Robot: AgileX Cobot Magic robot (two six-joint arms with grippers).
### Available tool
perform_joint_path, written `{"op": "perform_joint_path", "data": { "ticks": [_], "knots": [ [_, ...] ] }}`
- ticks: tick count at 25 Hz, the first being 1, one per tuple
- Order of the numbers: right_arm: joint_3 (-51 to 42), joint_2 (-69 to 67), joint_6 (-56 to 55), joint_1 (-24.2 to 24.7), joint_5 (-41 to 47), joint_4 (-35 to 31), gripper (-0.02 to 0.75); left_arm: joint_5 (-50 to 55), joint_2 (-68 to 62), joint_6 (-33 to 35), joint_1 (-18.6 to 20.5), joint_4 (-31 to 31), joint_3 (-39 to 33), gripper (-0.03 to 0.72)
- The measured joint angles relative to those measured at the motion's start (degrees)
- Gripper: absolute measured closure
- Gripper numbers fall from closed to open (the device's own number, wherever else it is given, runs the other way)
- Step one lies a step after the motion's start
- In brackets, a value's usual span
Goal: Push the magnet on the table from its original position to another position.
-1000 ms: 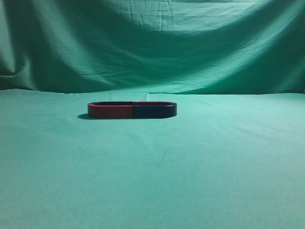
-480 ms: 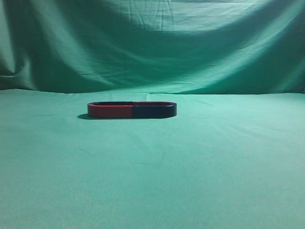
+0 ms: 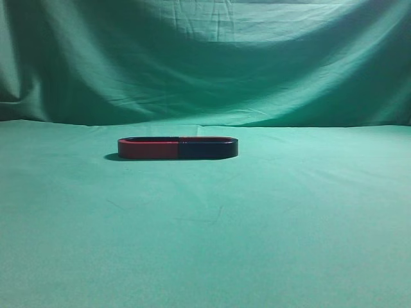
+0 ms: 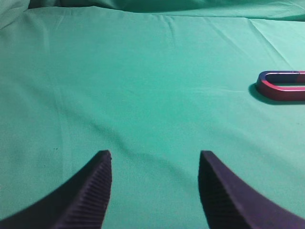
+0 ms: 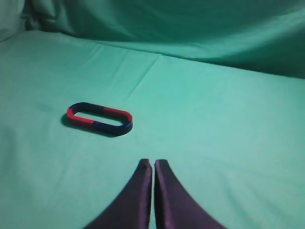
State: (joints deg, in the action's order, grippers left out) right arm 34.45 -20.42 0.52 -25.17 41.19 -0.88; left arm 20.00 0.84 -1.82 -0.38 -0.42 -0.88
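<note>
Lying flat on green cloth table (image 3: 289, 224), U-shaped magnet (image 3: 209, 149).

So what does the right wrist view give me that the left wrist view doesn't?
Only the right wrist view shows the whole oval: the magnet with its dark near side, joined end to end with the red-fronted magnet, both well ahead of the right pincer, whose fingers are pressed together. Only the left wrist view shows the left pincer, fingers spread wide over bare cloth, and it catches just the red-fronted end of the oval at its right edge. Both show the green table with nothing touching the magnets.
</note>
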Motion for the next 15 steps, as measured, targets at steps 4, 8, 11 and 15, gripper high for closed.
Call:
{"op": "perform_joint_path", "data": {
  "ticks": [4,8,11,15],
  "knots": [
    [-10.1,5.0,-0.1,4.1,-11.5,2.7,0.738,0.0,0.0,0.0,0.0,0.0,0.0,0.316],
    [-21.6,12.1,-0.2,11.8,-22.8,3.0,0.738,0.0,0.0,0.0,0.0,0.0,0.0,0.316],
    [-29.0,18.0,-0.2,16.7,-26.9,3.1,0.738,0.0,0.0,0.0,0.0,0.0,0.0,0.316],
    [-35.6,20.8,-0.5,19.8,-27.7,3.1,0.738,0.0,0.0,0.0,0.0,0.0,0.0,0.316]
  ]
}}
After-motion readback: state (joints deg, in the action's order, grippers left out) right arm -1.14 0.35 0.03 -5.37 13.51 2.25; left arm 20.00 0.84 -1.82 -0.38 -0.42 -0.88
